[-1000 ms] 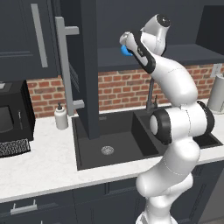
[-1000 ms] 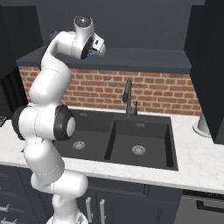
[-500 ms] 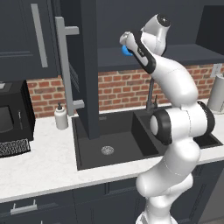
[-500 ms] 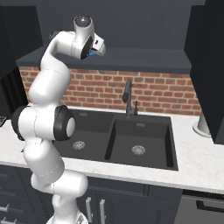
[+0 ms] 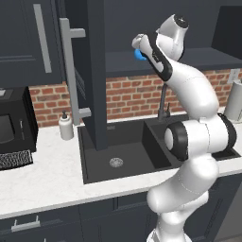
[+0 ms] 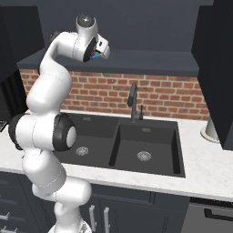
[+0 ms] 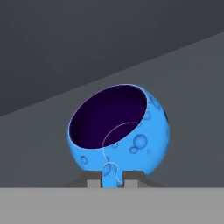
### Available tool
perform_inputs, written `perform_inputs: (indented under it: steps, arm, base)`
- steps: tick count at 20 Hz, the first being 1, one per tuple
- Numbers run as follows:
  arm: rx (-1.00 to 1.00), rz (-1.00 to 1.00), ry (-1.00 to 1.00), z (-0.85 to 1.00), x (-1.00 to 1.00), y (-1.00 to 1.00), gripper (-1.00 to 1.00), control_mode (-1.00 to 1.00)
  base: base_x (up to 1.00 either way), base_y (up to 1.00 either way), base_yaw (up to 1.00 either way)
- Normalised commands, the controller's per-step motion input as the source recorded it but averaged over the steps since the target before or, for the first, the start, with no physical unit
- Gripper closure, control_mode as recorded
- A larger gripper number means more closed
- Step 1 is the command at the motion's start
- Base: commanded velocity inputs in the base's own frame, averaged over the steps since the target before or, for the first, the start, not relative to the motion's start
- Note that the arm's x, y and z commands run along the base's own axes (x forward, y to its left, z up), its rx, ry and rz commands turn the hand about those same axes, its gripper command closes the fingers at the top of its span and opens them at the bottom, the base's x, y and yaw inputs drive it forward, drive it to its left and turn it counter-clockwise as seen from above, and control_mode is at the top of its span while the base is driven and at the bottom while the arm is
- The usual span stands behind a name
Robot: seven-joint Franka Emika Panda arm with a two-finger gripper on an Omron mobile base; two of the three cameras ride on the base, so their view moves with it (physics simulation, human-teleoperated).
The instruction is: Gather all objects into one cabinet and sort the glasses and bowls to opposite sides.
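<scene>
Inside the cabinet (image 5: pixel 156 28), claw (image 5: pixel 137 51) grips blue bowl (image 7: pixel 120 129).

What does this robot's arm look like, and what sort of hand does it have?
The arm is made of smooth, rounded glossy white segments joined by dark, almost black rings at the joints, with a round dark cap on its topmost joint. No loose cables show. Its hand, the gripper, is a white block ending in two small grey finger tips.
</scene>
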Motion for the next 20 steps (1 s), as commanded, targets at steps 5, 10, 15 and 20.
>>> perform_inputs:
  steps: [5,10,15,20]
  arm:
    - [0.00,0.00,-0.02,0.13,-0.25,-0.17,1.00,-1.00]
    - [0.00,0.00,-0.06,0.23,-0.40,-0.20,1.00,-1.00]
    - [0.00,0.00,-0.05,0.08,-0.34,-0.01,1.00,-1.00]
    - [0.00,0.00,-0.06,0.01,-0.37,0.01,1.00,-1.00]
  base:
    - [0.00,0.00,0.00]
    - [0.00,0.00,0.00]
    - [0.00,0.00,0.00]
    - [0.00,0.00,0.00]
